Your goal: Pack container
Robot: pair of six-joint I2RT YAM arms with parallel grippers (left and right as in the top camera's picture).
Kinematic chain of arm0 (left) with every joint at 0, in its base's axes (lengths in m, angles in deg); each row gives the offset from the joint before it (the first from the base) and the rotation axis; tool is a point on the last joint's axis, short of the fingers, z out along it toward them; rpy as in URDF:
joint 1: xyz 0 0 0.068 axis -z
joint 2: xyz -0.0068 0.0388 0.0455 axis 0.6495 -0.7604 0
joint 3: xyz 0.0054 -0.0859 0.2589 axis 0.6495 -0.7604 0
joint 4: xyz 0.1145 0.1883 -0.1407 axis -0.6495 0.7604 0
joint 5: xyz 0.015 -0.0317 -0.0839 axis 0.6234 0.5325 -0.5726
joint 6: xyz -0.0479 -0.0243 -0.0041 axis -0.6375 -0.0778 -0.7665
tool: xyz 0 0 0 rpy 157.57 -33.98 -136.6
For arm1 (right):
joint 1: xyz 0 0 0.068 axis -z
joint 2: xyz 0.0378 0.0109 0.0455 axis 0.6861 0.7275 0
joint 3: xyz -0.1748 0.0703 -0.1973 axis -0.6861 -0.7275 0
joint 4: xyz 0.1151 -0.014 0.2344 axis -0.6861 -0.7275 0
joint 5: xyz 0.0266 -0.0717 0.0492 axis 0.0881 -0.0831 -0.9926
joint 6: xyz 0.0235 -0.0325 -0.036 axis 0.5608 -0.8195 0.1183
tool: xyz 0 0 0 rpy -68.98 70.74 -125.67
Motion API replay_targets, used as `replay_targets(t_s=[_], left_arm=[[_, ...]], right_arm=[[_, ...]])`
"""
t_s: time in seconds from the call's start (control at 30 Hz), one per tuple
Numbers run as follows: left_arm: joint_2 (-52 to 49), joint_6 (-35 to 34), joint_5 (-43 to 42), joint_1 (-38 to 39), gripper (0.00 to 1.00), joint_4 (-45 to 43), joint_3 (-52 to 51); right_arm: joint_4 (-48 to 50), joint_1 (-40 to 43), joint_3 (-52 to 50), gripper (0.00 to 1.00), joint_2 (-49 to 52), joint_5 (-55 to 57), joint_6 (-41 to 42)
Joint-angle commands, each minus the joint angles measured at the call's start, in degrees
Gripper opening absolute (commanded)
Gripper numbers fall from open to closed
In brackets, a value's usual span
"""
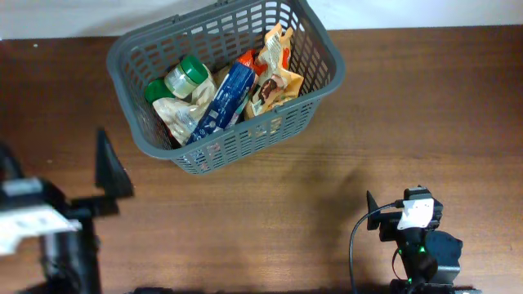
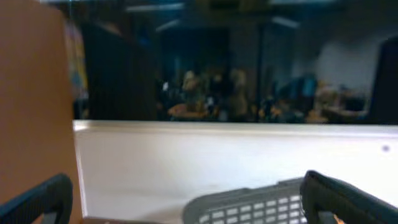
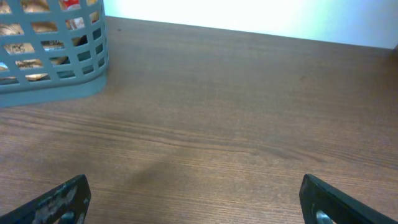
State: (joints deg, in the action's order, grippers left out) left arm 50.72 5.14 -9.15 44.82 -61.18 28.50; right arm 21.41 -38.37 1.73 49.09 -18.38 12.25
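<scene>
The container (image 1: 237,149) is a large dark grey slotted basket at the back centre of the brown table. It holds two green-capped bottles (image 1: 192,72), a blue packet (image 1: 227,96) and orange snack bags (image 1: 276,73). My left gripper (image 1: 110,171) is open and empty at the front left, well short of the basket. In the left wrist view (image 2: 199,208) its fingers are spread wide, with the basket rim (image 2: 249,202) ahead. My right gripper (image 1: 382,220) is open and empty at the front right. Its wrist view (image 3: 196,199) shows bare table between the fingers and the basket (image 3: 56,87) far left.
A white wall or board (image 2: 217,162) runs behind the table's back edge. The basket's far corner reaches over that edge in the overhead view. A black cable (image 1: 353,253) loops beside the right arm.
</scene>
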Motion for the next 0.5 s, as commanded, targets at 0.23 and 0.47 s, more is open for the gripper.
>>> replay_targets(t_s=[0.23,0.47], left_arm=[[18.95,0.68,-9.51,4.79,0.99,-10.23,-40.50],[27.76,0.68,-10.86,4.72,0.99,-14.97,-54.86]], right_arm=[[0.04,0.33,-0.42,0.99,-0.55,-0.72,0.66],[0.04,0.33,-0.42,0.99,-0.55,-0.72,0.66]])
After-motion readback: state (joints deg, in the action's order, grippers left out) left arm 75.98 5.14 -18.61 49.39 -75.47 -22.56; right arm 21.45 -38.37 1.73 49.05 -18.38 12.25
